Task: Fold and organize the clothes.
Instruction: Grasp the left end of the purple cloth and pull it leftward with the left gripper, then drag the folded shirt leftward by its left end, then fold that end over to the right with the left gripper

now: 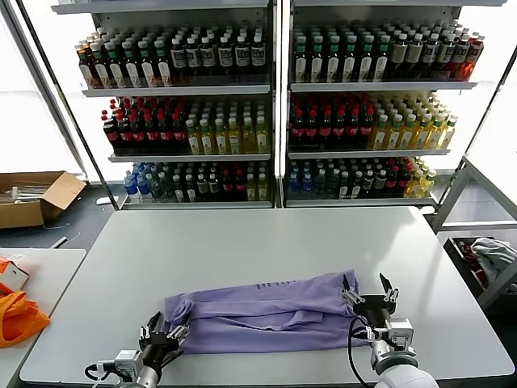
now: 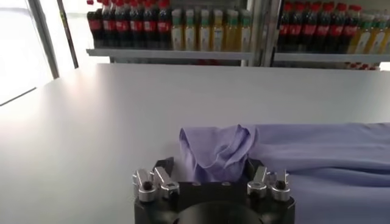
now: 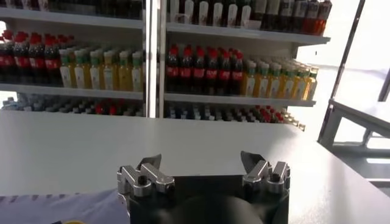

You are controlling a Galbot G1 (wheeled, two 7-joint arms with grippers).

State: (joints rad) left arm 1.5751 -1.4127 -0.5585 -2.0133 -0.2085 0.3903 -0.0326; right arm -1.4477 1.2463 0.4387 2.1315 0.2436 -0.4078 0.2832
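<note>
1. A lavender T-shirt (image 1: 266, 311) lies folded into a long band across the near half of the white surface (image 1: 258, 242), running from the robot's left to its right, with a faint row of dark print marks on its top layer.
2. The left end effector (image 1: 164, 334) sits low at the near-left end of the T-shirt, its fingers spread apart on either side of a bunched-up corner of the fabric.
3. From the left wrist camera, that bunched corner (image 2: 216, 149) rises in a soft fold between the 2 fingers; I cannot tell whether the fingers touch the cloth.
4. The right end effector (image 1: 367, 293) is at the near-right end of the T-shirt, tilted upward, with its fingers wide apart and nothing between them.
5. From the right wrist camera, only a small patch of the lavender cloth (image 3: 61, 207) shows beside the end effector body, and the fingertips (image 3: 149, 163) point out over bare surface.
6. Behind the surface stand 2 shelving units (image 1: 279, 105) packed with rows of bottled drinks.
7. An open cardboard box (image 1: 32, 198) sits on the floor to the far left, and some orange fabric (image 1: 18, 315) lies on a side table at the left edge.
</note>
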